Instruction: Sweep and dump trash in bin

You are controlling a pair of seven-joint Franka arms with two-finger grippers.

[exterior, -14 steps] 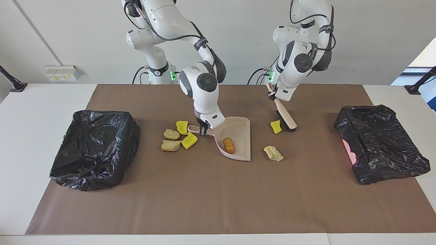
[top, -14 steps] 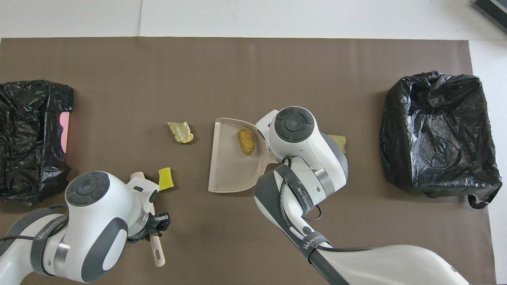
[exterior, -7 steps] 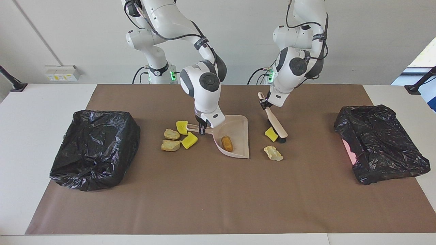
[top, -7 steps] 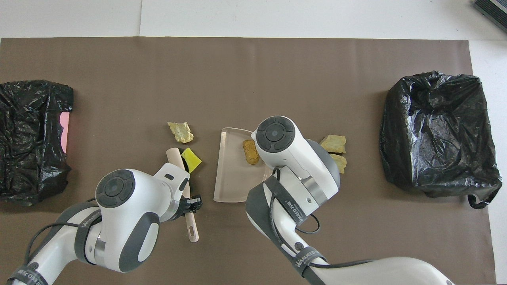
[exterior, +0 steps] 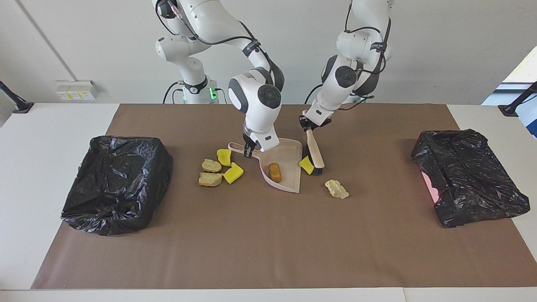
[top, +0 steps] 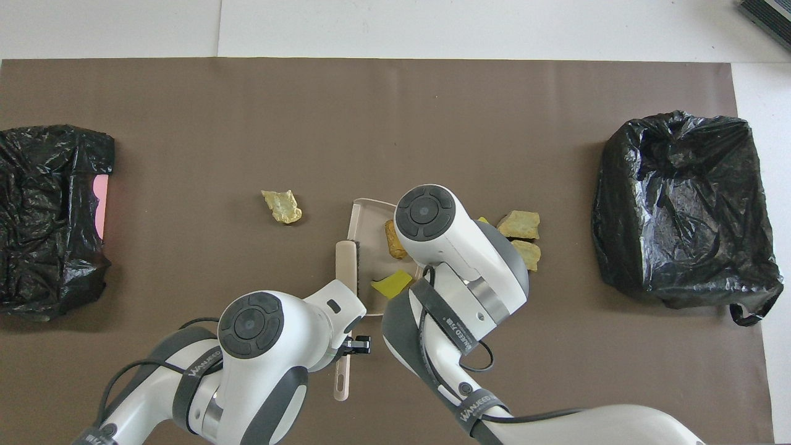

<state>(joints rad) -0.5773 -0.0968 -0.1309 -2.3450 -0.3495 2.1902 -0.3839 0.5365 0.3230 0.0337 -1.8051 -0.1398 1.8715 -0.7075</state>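
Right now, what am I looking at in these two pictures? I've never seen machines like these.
These are two robot arms at a table covered in brown paper. One picture looks across the table at them; the other looks down from above their own end.

The right hand is shut on the handle of a pale pink dustpan, with a brown lump in it. The left hand is shut on a small brush, which pushes a yellow sponge piece at the pan's mouth.

A tan foam lump lies loose nearby. Four more scraps sit beside the pan's handle. A black-bagged bin stands at each end of the table.
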